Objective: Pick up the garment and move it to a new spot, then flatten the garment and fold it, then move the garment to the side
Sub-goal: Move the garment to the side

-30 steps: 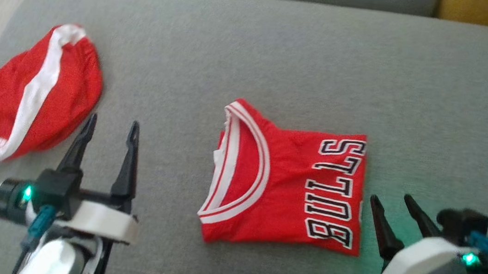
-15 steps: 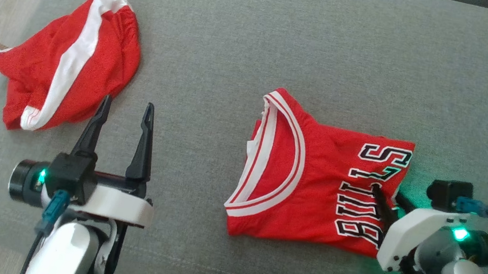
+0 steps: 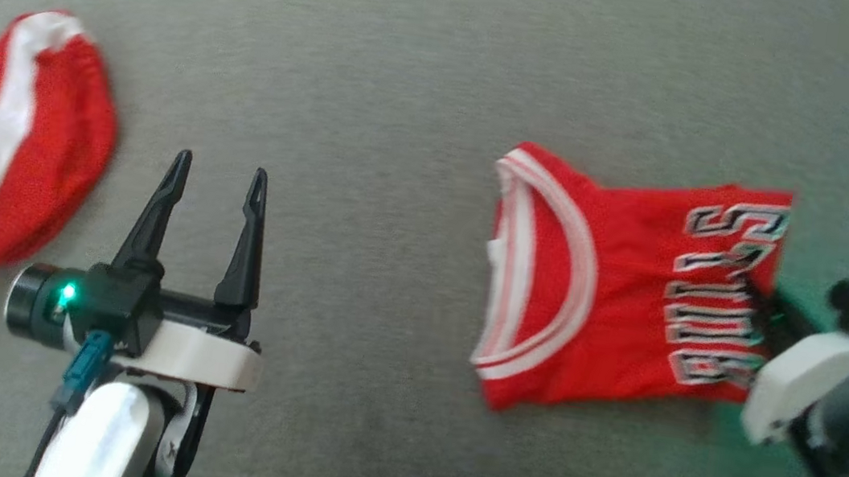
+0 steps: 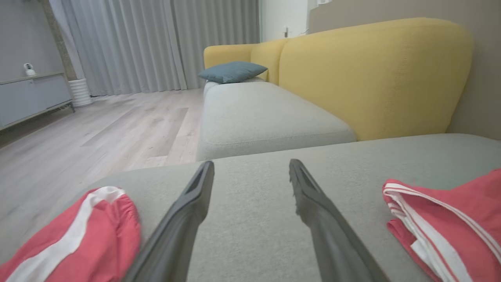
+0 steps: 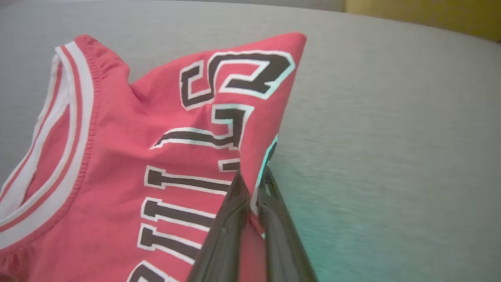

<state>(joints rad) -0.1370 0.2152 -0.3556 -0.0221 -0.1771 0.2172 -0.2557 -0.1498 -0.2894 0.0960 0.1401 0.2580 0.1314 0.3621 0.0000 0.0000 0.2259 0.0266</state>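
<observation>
Fold looks done (neat enough); right gripper [image 5: 252, 180] clamps edge of jersey [image 3: 612, 294], left gripper [image 3: 220, 173] spread wide w/ nothing in it. Remaining: shift it to the side.

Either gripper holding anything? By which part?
Right gripper is shut on the folded red jersey, pinching its lettered side edge between the fingers. Left gripper is open, holding nothing.

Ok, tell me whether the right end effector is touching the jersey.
Touching. The right wrist view shows the right end effector shut on the jersey at its edge, with red cloth pinched between the closed jaws.
</observation>
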